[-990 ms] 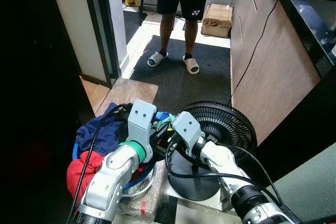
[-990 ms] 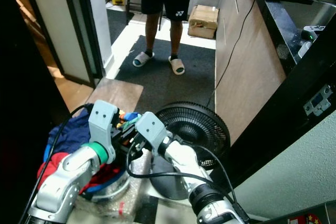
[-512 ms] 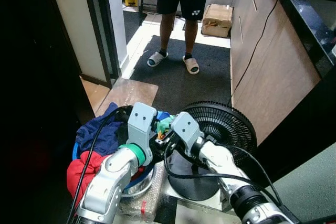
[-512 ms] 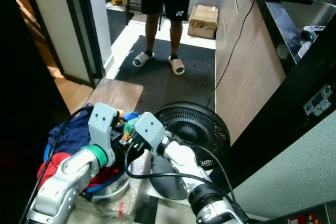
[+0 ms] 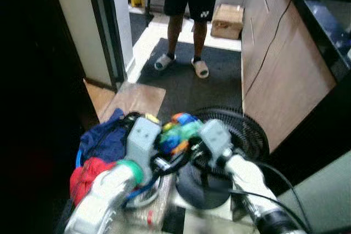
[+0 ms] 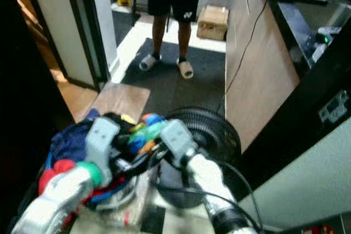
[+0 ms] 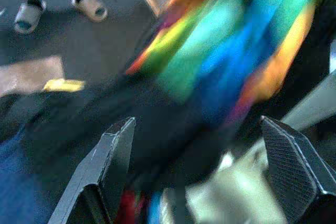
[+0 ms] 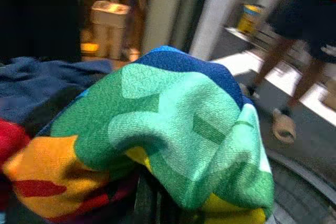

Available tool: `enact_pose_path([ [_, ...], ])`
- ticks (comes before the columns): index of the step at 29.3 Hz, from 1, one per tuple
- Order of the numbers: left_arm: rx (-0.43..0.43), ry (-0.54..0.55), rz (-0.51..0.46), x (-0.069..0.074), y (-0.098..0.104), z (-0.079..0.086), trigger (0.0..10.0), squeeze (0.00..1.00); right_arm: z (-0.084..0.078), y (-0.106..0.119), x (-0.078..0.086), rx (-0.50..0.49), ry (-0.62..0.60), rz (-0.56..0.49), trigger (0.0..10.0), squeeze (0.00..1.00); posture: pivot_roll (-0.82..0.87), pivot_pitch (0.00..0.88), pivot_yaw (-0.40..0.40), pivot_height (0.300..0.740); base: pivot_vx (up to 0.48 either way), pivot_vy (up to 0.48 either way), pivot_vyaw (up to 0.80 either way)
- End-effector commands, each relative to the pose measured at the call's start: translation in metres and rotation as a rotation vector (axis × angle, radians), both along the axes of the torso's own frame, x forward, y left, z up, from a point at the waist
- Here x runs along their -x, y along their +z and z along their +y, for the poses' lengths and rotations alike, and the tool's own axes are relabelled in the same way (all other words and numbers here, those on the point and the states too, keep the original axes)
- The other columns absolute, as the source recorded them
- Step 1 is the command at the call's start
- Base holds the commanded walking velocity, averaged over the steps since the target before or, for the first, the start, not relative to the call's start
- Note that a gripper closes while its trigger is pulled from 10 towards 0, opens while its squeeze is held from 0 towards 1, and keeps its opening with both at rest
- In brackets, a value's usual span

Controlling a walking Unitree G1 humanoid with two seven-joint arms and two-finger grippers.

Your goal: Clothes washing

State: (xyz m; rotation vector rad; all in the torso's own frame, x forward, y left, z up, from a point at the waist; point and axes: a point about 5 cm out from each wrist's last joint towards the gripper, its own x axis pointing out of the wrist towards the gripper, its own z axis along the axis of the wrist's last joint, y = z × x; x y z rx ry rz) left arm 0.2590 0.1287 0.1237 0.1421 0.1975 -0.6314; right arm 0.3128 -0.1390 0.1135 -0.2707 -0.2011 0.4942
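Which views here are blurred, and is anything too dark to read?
Both eye views are motion-blurred, worst on the arms and the bright garment; their left side is nearly black. The left wrist view smears the garment, though the left tool's fingers stay crisp. The right wrist view is sharp on the cloth, soft behind it.

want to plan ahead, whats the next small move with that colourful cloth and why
Probably lift the colourful cloth higher with the right tool: it is bunched at that tool, just above the laundry pile, beside the fan. The left tool is open below.
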Motion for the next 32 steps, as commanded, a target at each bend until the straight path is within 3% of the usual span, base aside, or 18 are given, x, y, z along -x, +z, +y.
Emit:
enact_pose_path([
  [1, -0.019, -0.041, 0.003, 0.006, -0.001, 0.000, 10.0, 0.00, -0.007, 0.011, 0.001, -0.090, -0.049, -0.026, 10.0, 0.00, 0.12, 0.068, 0.021, 0.740, 0.000, 0.000, 0.00],
  [3, -0.053, 0.012, 0.005, 0.005, -0.005, 0.011, 10.0, 0.00, -0.026, 0.026, 0.000, -0.237, -0.169, -0.054, 10.0, 0.00, 0.11, 0.067, 0.023, 0.740, 0.000, 0.000, 0.00],
  [5, -0.038, 0.055, -0.009, 0.000, -0.001, 0.013, 10.0, 0.00, -0.034, 0.030, 0.000, -0.292, -0.223, -0.063, 10.0, 0.00, 0.11, 0.064, 0.023, 0.740, 0.000, 0.000, 0.00],
  [8, 0.009, 0.126, -0.060, -0.012, 0.010, 0.010, 10.0, 0.00, -0.041, 0.030, 0.001, -0.336, -0.275, -0.062, 10.0, 0.00, 0.11, 0.061, 0.024, 0.740, 0.000, 0.000, 0.00],
  [10, 0.009, 0.126, -0.060, -0.012, 0.010, 0.010, 10.0, 0.00, -0.041, 0.030, 0.001, -0.336, -0.275, -0.062, 10.0, 0.00, 0.11, 0.061, 0.024, 0.740, 0.000, 0.000, 0.00],
  [11, 0.107, 0.252, -0.154, -0.031, 0.033, 0.009, 10.0, 0.00, -0.024, 0.013, 0.009, -0.296, -0.236, -0.005, 10.0, 0.00, 0.10, 0.044, 0.015, 0.740, 0.000, 0.000, 0.00],
  [12, 0.149, 0.306, -0.188, -0.038, 0.042, 0.011, 10.0, 0.00, -0.012, 0.003, 0.017, -0.255, -0.193, 0.031, 10.0, 0.00, 0.10, 0.038, 0.011, 0.740, 0.000, 0.000, 0.00],
  [16, 0.193, 0.354, -0.229, -0.044, 0.054, 0.014, 10.0, 0.00, 0.005, -0.009, 0.029, -0.221, -0.131, 0.078, 10.0, 0.00, 0.10, 0.028, 0.002, 0.740, 0.000, 0.000, 0.00],
  [20, 0.184, 0.355, -0.268, -0.047, 0.059, 0.015, 10.0, 0.00, 0.022, -0.011, 0.036, -0.251, -0.082, 0.135, 10.0, 0.00, 0.10, 0.013, -0.010, 0.740, 0.000, 0.000, 0.00],
  [26, 0.207, 0.372, -0.274, -0.051, 0.060, 0.009, 10.0, 0.00, 0.034, -0.009, 0.021, -0.240, -0.091, 0.121, 10.0, 0.00, 0.10, 0.000, -0.022, 0.740, 0.000, 0.000, 0.00],
  [28, 0.246, 0.384, -0.275, -0.052, 0.064, 0.007, 10.0, 0.00, 0.037, -0.010, 0.015, -0.154, -0.107, 0.076, 10.0, 0.00, 0.12, 0.000, -0.035, 0.740, 0.000, 0.000, 0.00],
  [30, 0.260, 0.388, -0.277, -0.052, 0.067, 0.007, 10.0, 0.00, 0.035, -0.011, 0.014, -0.136, -0.126, 0.066, 10.0, 0.00, 0.13, 0.000, -0.040, 0.740, 0.000, 0.000, 0.00],
  [32, 0.255, 0.376, -0.288, -0.049, 0.070, 0.007, 10.0, 0.00, 0.033, -0.014, 0.016, -0.037, -0.127, 0.025, 10.0, 0.00, 0.14, 0.000, -0.055, 0.740, 0.000, 0.000, 0.00],
])
